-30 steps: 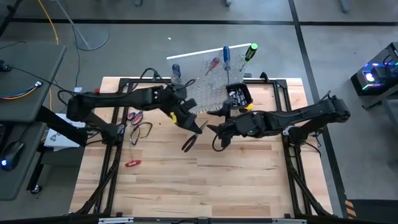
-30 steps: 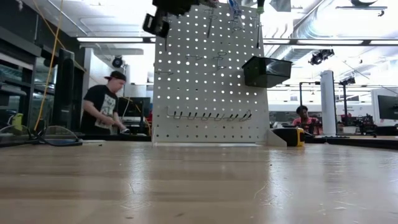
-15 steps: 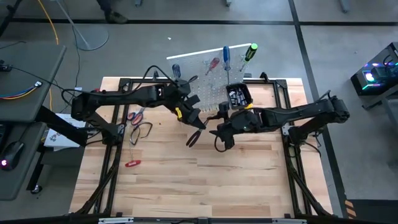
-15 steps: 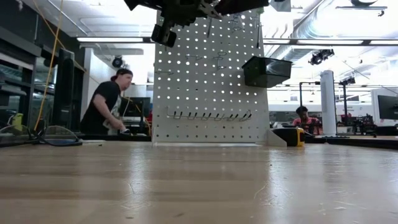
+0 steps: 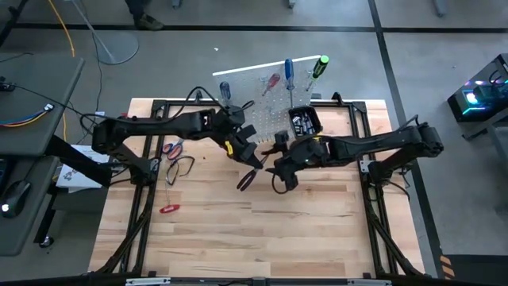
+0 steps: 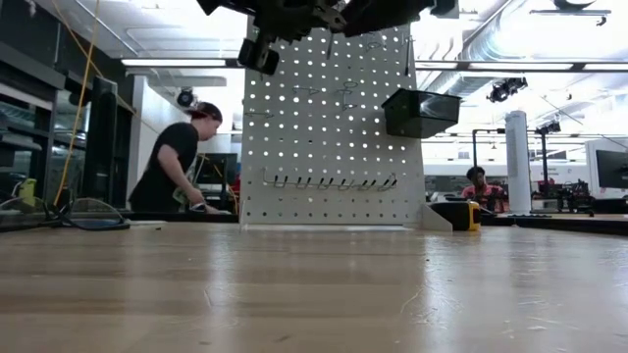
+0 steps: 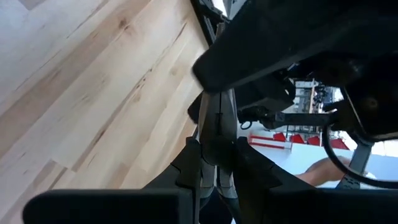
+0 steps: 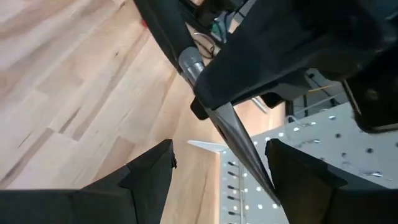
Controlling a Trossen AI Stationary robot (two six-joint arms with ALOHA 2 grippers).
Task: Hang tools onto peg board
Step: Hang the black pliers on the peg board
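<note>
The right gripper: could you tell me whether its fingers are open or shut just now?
Open. In the right wrist view the right gripper shows its two dark fingers spread wide apart, with the nose of the pliers between them but not yet gripped.

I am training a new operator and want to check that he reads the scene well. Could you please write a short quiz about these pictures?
1. True or false: the left gripper holds the dark-handled pliers above the table.
2. Where is the black bin? A: lying on the table. B: attached to the peg board. C: held in the right gripper.
3. Fill in the missing word: the fingers of the right gripper, next to the nose of the pliers, are ____.
Key: 1 true; 2 B; 3 open.
</note>
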